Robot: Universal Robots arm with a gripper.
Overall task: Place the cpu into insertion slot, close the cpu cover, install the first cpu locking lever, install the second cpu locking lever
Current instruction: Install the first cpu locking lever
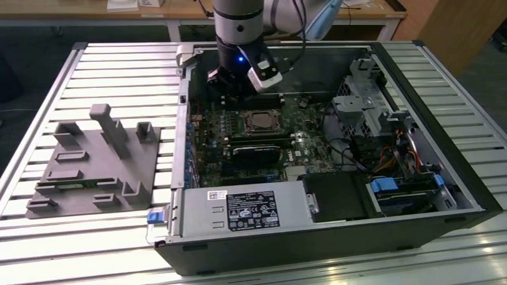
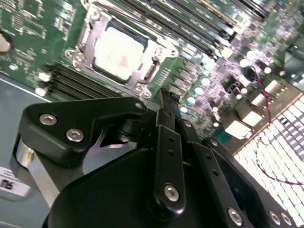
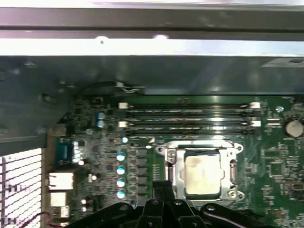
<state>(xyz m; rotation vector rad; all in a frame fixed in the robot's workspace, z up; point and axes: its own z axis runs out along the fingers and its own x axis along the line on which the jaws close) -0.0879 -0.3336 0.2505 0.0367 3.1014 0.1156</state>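
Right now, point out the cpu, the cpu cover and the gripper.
cpu (image 3: 202, 175): first wrist view, middle of its pale metal face.
cpu cover (image 3: 173, 168): first wrist view, side bar of its silvery frame.
gripper (image 3: 163, 186): first wrist view, between its black fingertips.

My gripper (image 2: 164, 97) is all black with shiny silver screws. The cpu (image 3: 202, 175) looks pale silvery-beige, the cpu cover (image 3: 171, 165) silvery, the motherboard (image 3: 273, 159) green, and the table (image 1: 119, 71) has grey-striped slats.

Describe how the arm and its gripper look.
The arm is a silver-grey cylinder ending in a black wrist with a small blue light and a white box on its side. The gripper is black, built of linked bars with silver screw heads.
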